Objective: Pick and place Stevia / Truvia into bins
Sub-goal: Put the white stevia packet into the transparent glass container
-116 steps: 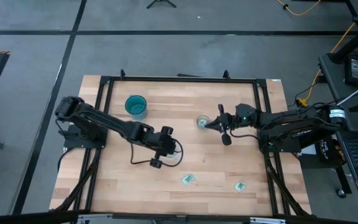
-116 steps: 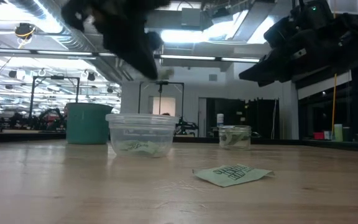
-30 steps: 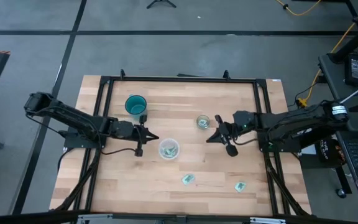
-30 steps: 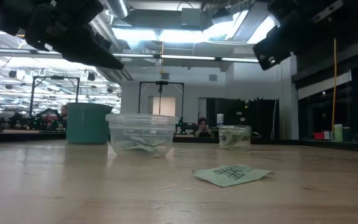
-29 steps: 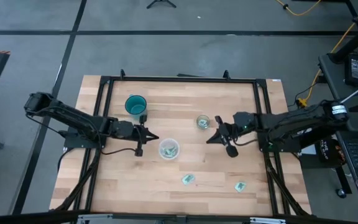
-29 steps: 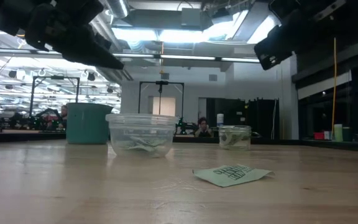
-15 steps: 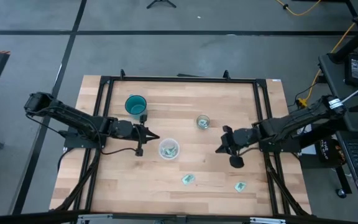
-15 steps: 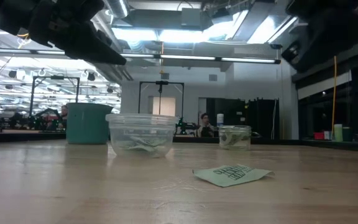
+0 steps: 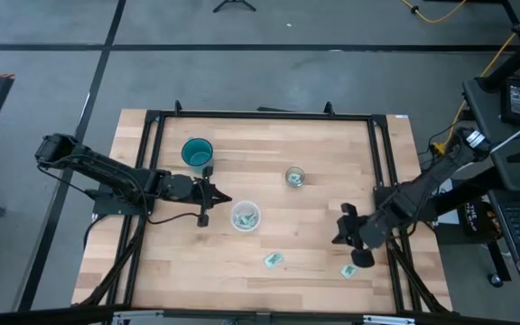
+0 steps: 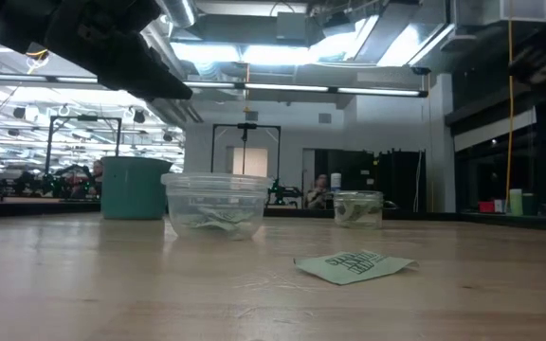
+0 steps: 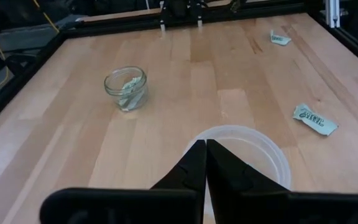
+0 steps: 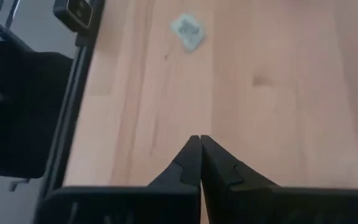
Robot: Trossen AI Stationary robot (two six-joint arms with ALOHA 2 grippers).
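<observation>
Two pale green packets lie flat on the table near its front edge, one (image 9: 273, 261) in the middle and one (image 9: 348, 270) to its right. The wide whitish cup (image 9: 246, 217) and the small glass (image 9: 294, 176) each hold packets. The teal cup (image 9: 198, 153) stands at the far left. My left gripper (image 9: 219, 199) is shut and empty above the table, just left of the whitish cup (image 11: 247, 155). My right gripper (image 9: 337, 238) is shut and empty above the table, just beyond the right packet. One packet (image 12: 188, 28) shows ahead of it in the right wrist view.
A black frame (image 9: 382, 162) runs around the table's sides and far edge. Bare wood lies between the cups and the two loose packets. In the low view the nearer packet (image 10: 354, 265) lies in front of the whitish cup (image 10: 214, 204) and the glass (image 10: 358, 208).
My right gripper has moved from beside the glass toward the table's near edge and somewhat to the right, ending by the right packet. It has gone out of the low view. It stays shut.
</observation>
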